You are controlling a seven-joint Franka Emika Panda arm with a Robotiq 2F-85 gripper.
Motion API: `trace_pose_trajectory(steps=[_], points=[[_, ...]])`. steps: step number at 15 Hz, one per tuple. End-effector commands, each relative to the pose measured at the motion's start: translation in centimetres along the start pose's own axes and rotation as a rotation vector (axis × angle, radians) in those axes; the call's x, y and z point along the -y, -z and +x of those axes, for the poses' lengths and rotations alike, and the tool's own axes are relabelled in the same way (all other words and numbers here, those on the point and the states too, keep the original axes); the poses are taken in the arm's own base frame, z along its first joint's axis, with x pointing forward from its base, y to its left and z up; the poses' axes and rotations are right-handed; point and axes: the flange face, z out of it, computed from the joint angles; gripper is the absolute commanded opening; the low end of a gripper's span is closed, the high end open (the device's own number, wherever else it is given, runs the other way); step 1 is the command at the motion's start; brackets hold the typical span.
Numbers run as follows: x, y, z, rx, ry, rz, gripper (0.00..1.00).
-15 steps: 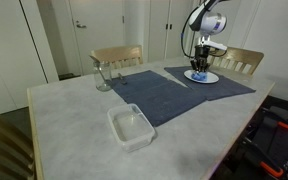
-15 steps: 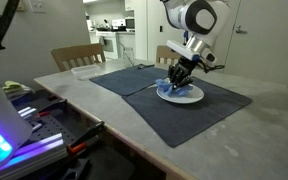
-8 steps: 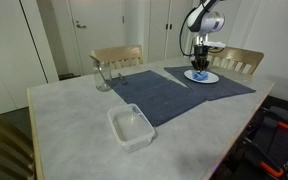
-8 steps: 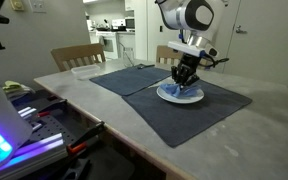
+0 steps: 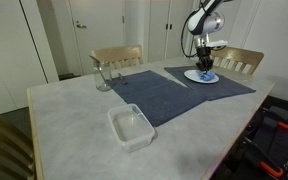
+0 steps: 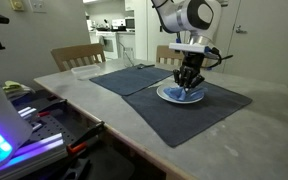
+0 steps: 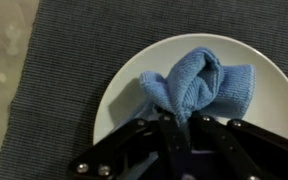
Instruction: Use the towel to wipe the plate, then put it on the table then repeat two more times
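The white plate [image 7: 124, 85] lies on the dark-blue mat and fills most of the wrist view. A bunched light-blue towel [image 7: 199, 85] rests on it, pinched at its lower edge between the fingers of my gripper [image 7: 182, 125], which is shut on it. In both exterior views the gripper [image 5: 204, 66] [image 6: 189, 82] points down at a slant over the plate [image 5: 200, 77] [image 6: 179, 96], holding the towel [image 6: 186, 88] against its middle. The table [image 5: 74, 115] [image 6: 234, 130] with its pale marbled top carries everything.
Two dark-blue mats [image 5: 154, 95] [image 6: 134, 78] cover the table's middle. A clear plastic container [image 5: 131, 127] sits near the front edge, a glass [image 5: 102, 76] at the far side. Chairs [image 5: 117, 56] [image 6: 76, 56] stand around the table.
The gripper has slid across the plate with the towel, shifting a little sideways and turning at the wrist. The plate has stayed in place.
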Motion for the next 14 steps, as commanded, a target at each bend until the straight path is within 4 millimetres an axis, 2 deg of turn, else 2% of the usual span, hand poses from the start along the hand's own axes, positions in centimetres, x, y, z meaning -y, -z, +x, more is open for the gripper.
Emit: trace_pose_trajectory(steps=[1,4,14], points=[[1.0,-0.3,-0.2,0.047,0.059,0.062,0.04],[2.8,0.7,0.1,0.025,0.168,0.126,0.04],[9.5,3.3,1.1,-0.015,0.469,0.148,0.04]])
